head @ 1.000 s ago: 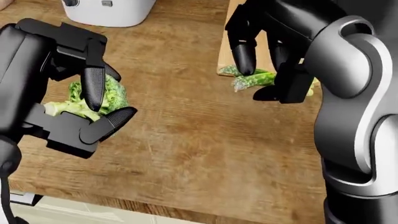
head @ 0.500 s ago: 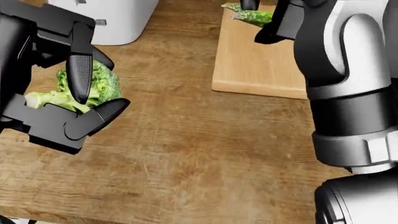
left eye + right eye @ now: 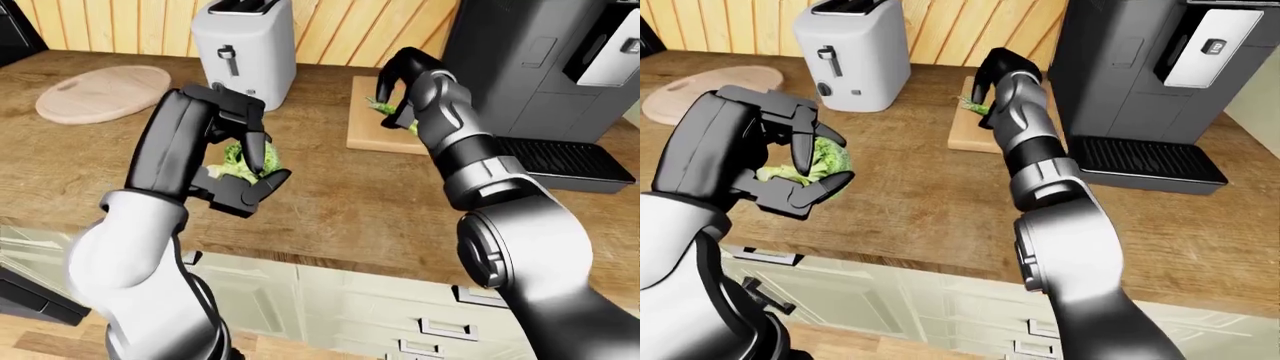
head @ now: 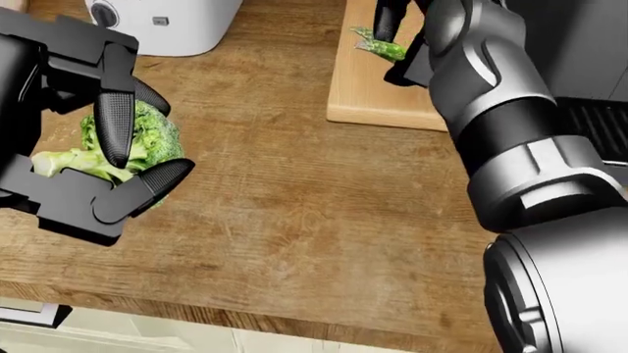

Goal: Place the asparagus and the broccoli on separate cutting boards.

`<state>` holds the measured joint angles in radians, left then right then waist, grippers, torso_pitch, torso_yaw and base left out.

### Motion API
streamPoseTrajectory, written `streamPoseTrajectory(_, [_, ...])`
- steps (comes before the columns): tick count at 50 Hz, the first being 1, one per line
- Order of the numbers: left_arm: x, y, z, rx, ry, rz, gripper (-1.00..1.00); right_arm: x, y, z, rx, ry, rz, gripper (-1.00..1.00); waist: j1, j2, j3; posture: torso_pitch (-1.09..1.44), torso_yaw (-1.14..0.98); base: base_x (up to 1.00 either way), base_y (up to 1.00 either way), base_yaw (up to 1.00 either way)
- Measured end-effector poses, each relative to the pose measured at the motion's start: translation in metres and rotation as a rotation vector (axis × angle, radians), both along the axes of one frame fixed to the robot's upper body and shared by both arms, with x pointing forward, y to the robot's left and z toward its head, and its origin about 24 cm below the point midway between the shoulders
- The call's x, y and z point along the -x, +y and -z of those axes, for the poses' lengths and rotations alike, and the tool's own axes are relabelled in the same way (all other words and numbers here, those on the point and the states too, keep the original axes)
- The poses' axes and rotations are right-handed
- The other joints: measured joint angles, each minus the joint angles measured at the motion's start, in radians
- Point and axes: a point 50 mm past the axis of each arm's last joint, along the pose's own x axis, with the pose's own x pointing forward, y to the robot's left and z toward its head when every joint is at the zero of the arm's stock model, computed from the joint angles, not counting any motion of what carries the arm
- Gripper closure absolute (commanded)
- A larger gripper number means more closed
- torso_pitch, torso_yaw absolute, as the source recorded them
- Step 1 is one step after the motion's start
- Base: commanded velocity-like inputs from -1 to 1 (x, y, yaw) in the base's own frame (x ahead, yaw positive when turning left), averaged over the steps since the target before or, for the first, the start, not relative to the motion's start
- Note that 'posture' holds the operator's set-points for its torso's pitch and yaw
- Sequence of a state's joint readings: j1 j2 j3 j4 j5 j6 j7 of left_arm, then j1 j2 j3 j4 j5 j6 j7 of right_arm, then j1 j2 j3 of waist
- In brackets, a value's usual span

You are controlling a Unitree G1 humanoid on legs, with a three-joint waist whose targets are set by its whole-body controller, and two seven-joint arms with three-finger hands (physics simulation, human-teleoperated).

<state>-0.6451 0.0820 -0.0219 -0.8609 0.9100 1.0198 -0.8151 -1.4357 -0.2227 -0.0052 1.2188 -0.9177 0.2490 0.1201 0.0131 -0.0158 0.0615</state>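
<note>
My left hand is shut on a green broccoli head and holds it above the wooden counter at the left of the head view. My right hand reaches to the top of the head view over a rectangular cutting board. Its fingers close round a green asparagus bundle low over the board. I cannot tell whether the asparagus touches the board. A round cutting board lies at the upper left of the left-eye view, with nothing on it.
A white toaster stands between the two boards. A dark coffee machine with a black drip tray stands right of the rectangular board. The counter's near edge runs along the bottom, with cabinet drawers below.
My right hand has carried the asparagus farther up over the rectangular board. The head view has shifted, so the board shows lower. My left hand still holds the broccoli in about the same place.
</note>
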Motion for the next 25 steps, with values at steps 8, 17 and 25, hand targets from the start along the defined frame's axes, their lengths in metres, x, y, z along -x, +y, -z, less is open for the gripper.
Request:
streamPoseTrajectory(8, [-0.001, 0.0, 0.002, 0.0, 0.007, 0.007, 1.0, 0.0, 0.003, 0.0, 0.006, -0.027, 0.011, 1.0, 0.002, 0.001, -0.002, 0.0, 0.0, 0.0, 0.0, 0.0])
streamPoseTrajectory(17, [-0.002, 0.002, 0.005, 0.002, 0.011, 0.004, 1.0, -0.001, 0.007, 0.005, 0.032, -0.054, 0.012, 1.0, 0.001, 0.003, -0.011, 0.0, 0.0, 0.0, 0.0, 0.0])
streamPoseTrajectory(25, [-0.002, 0.004, 0.009, 0.008, 0.018, 0.0, 1.0, -0.001, 0.007, 0.012, 0.045, -0.04, 0.014, 0.56, 0.001, 0.002, -0.013, 0.0, 0.0, 0.0, 0.0, 0.0])
